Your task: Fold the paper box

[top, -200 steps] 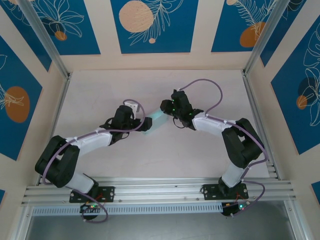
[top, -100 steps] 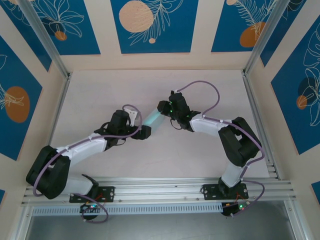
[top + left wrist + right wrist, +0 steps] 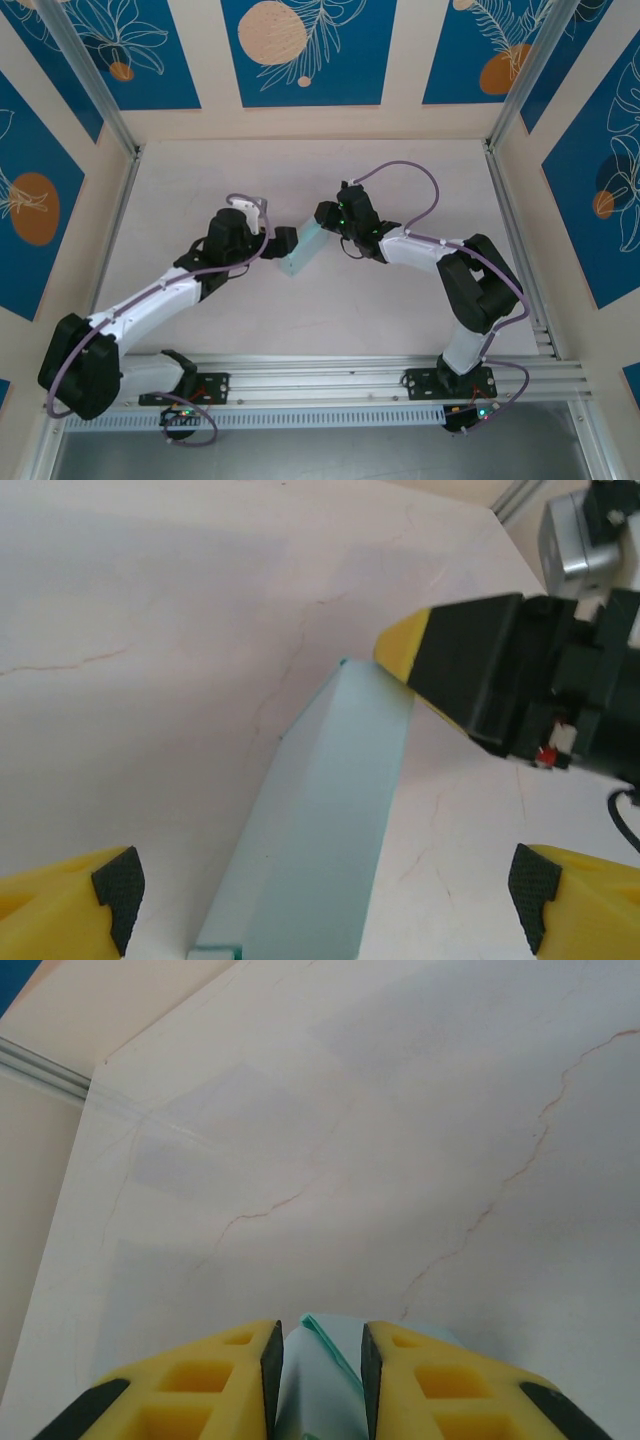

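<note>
The paper box [image 3: 303,250] sits near the middle of the table [image 3: 420,165], between the two arms. It is a pale light-blue, closed, long, narrow rectangular box, and it lies on a slant with one end pointing near-left and the other far-right. From above I cannot tell whether its underside rests on the table or hangs just clear of it.

The right gripper [image 3: 317,1360] has hold of the far-right end. Its yellow fingers are drawn in close with the thin blue card pinched between them (an edge of card pokes up in the narrow gap). In the left wrist view, one yellow finger of this gripper meets the box's far corner.

The left gripper [image 3: 325,905] is at the near-left end with its jaws spread wide and nothing in its grasp. The box runs up the middle between the black pads [image 3: 118,885], with bare table showing on either side, so neither pad touches the card.

The tabletop is off-white with faint hairline veins. Cream walls with blue panels [image 3: 305,50] bearing leaf and orange-disc prints enclose it. A purple cable [image 3: 405,165] loops above the right arm.
</note>
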You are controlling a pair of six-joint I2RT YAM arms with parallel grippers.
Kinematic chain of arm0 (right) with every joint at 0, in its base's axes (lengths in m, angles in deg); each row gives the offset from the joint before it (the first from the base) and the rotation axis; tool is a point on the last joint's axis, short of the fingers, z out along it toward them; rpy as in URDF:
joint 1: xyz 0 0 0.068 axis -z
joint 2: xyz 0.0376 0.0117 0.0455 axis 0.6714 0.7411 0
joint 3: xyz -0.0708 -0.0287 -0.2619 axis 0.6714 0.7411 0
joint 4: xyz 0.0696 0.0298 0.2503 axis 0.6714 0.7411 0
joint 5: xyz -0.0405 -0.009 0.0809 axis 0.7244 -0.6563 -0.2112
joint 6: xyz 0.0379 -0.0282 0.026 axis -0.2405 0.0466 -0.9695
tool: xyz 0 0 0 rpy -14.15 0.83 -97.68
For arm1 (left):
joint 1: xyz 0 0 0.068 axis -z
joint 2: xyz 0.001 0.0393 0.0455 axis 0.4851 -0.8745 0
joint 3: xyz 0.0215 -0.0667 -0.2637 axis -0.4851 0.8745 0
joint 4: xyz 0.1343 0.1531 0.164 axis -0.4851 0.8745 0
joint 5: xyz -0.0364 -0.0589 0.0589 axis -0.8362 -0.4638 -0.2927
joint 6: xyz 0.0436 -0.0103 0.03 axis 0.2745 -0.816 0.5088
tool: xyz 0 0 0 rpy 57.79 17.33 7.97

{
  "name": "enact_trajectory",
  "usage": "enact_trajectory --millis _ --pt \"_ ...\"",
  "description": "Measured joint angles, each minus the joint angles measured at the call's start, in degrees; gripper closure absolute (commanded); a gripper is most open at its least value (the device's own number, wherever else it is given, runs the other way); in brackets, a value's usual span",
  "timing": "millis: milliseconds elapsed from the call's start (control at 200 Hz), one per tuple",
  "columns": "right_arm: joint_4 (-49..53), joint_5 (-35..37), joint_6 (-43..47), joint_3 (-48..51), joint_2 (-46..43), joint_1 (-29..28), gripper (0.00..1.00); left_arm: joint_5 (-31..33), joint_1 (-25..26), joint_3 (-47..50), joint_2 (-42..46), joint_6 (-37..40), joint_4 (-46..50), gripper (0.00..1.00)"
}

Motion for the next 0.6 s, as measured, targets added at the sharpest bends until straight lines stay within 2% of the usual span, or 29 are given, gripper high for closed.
enact_trajectory --millis 170,370,600 --pt "0.00 0.04 0.00 -0.02 0.00 -0.04 0.71 -0.04 -0.24 -0.52 -5.81 -2.03 -0.57 0.31" --pt "0.09 0.04 0.02 -0.07 0.00 -0.04 0.71 -0.07 -0.26 0.59 -7.08 -3.26 -1.01 0.38" --pt "1.31 0.04 0.04 -0.22 0.07 -0.04 0.71 -1.95 -0.24 3.63 -8.90 -5.81 -7.61 0.44"
